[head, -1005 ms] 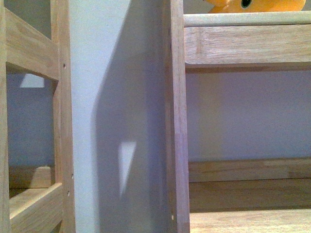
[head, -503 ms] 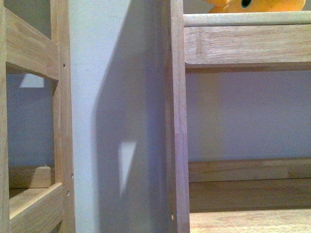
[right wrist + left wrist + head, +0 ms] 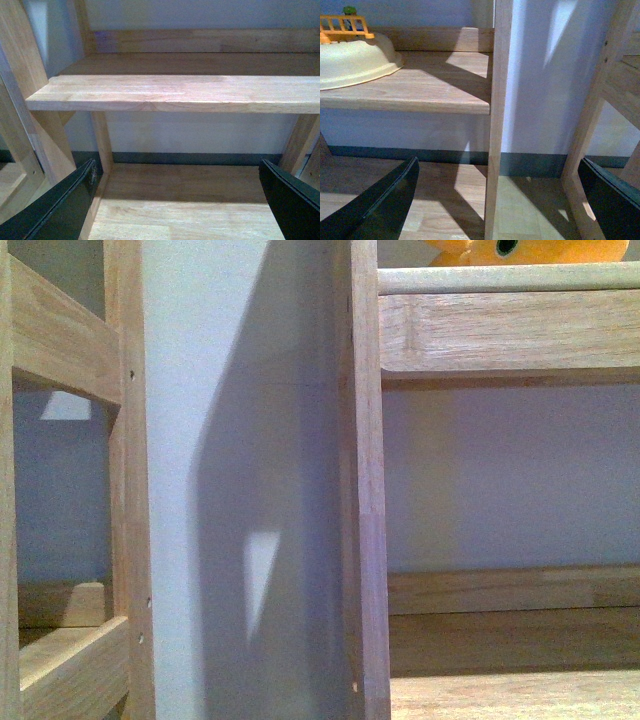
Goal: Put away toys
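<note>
Plush toy: you see only its orange-yellow underside and one black eye at about 1 o'clock in the front view, resting on the upper shelf board of the right-hand wooden rack.
Lower shelf: at 5 o'clock in your front view — bare wood showing.
Rack post: upright, near centre, with pale wall to its 9 o'clock side and a second wooden frame beyond.
Left gripper: fingers spread wide, nothing between them but the post and floor behind.
Cream basin: on a shelf in the left wrist view; an orange fence-like toy piece sits at its rim — whether inside, you cannot tell.
Right gripper: fingers wide apart, holding nothing, facing a bare shelf plank.
</note>
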You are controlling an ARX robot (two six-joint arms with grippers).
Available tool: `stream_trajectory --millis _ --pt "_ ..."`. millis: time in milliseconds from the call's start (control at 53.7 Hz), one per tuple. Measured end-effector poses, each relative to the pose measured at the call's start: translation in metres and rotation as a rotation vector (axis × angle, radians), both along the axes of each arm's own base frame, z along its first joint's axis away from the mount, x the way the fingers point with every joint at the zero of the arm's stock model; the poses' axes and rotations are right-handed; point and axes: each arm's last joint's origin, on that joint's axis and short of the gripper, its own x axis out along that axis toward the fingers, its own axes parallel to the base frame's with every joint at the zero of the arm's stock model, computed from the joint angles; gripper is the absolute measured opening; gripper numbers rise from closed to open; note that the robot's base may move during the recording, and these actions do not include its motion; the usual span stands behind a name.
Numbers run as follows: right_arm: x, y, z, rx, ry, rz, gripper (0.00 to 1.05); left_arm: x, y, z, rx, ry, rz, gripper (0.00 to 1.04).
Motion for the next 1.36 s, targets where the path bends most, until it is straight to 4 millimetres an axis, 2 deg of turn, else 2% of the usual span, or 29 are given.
stream_trajectory --millis 1359 --pt "0.0 0.0 0.0 0.0 0.0 0.0 0.98 0.0 0.0 0.0 0.0 0.0 0.0 0.98"
